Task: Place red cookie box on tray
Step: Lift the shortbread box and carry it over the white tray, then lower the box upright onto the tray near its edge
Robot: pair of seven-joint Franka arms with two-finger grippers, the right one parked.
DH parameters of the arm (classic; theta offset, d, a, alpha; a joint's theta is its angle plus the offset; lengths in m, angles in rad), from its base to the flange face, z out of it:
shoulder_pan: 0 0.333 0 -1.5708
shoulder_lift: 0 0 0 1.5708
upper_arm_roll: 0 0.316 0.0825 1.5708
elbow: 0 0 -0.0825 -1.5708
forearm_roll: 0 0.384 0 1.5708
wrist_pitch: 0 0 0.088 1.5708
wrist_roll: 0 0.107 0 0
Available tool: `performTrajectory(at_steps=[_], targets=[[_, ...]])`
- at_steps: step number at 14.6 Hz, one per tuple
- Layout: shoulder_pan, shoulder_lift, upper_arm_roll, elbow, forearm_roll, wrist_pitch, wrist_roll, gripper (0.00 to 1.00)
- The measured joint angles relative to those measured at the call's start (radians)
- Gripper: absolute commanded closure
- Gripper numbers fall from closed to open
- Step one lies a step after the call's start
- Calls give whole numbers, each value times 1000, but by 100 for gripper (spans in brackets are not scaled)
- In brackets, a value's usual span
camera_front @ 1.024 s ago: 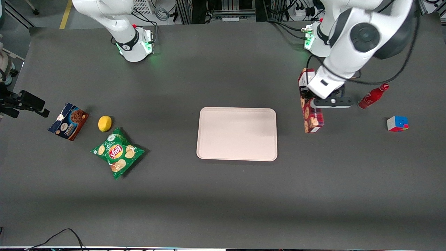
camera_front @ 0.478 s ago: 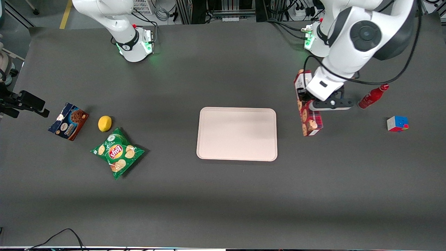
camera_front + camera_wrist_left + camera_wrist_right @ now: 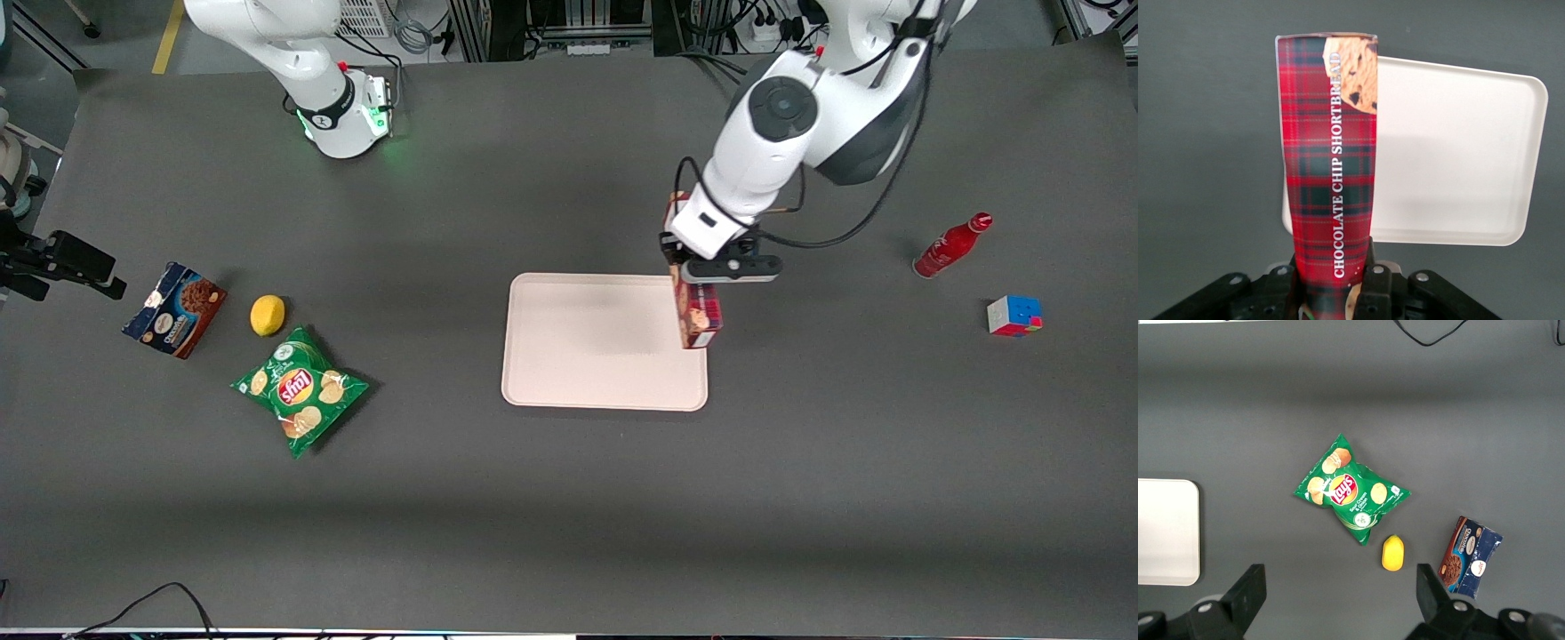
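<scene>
The red cookie box (image 3: 697, 313), a long red plaid carton, hangs in the air over the tray's edge that faces the working arm's end of the table. My gripper (image 3: 689, 267) is shut on the box partway along it. In the left wrist view the red cookie box (image 3: 1331, 167) runs out from between the black fingers (image 3: 1373, 283), with the gripper (image 3: 1333, 287) clamped on its sides. The tray (image 3: 587, 342) is pale pinkish-cream, flat and low-rimmed, at the table's middle; the tray (image 3: 1458, 160) also shows beneath the box in the left wrist view.
A red bottle (image 3: 951, 246) and a colour cube (image 3: 1013, 316) lie toward the working arm's end. A green chip bag (image 3: 300, 388), a lemon (image 3: 268, 315) and a blue-and-brown cookie box (image 3: 174, 309) lie toward the parked arm's end.
My gripper has carried the red cookie box sideways from beside the red bottle to over the tray's edge. Nothing else has moved.
</scene>
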Motion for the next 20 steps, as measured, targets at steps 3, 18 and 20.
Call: performTrajectory(at_steps=[3,18,20], targets=[[-1,85,-18,0,3,97,-8,100],[2,337,-11,97,134,189,-34,100],[2,361,-10,116,186,191,-76,100]])
